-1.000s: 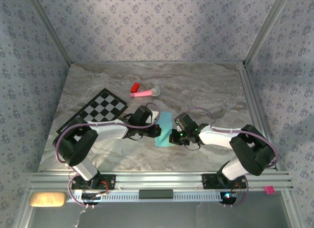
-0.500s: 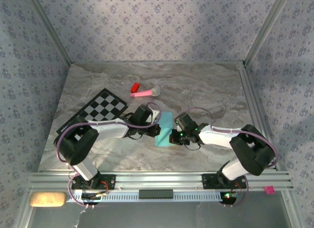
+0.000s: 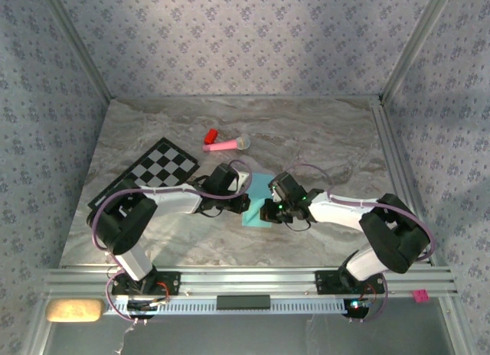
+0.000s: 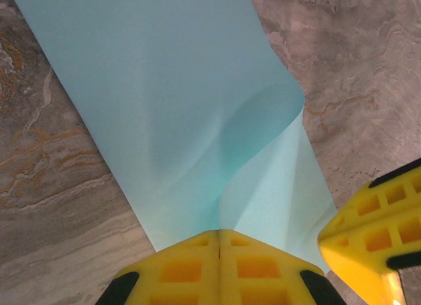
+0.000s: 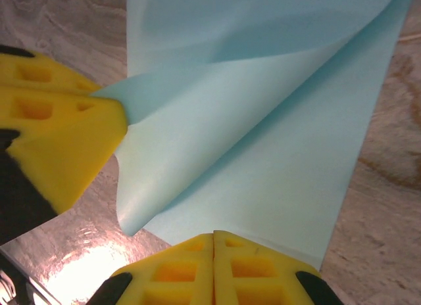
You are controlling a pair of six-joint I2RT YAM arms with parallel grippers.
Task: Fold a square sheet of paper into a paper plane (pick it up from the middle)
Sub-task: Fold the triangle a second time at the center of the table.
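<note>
Both pinch sheet [image 4: 164, 88] edges: L claw [image 4: 220, 234], R claw [image 5: 214, 236]

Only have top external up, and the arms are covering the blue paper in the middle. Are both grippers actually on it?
Observer: Yes. In the left wrist view the left gripper is shut on an edge of the light-blue sheet, its fingers pressed together.
Operator: And the right?
Observer: The right gripper is also shut on an edge of the sheet, as seen from the right wrist.
Operator: Is the sheet flat?
Observer: No. One layer curls up off the marble table and over the rest, rounded rather than creased. The left gripper holds that lifted flap.
</note>
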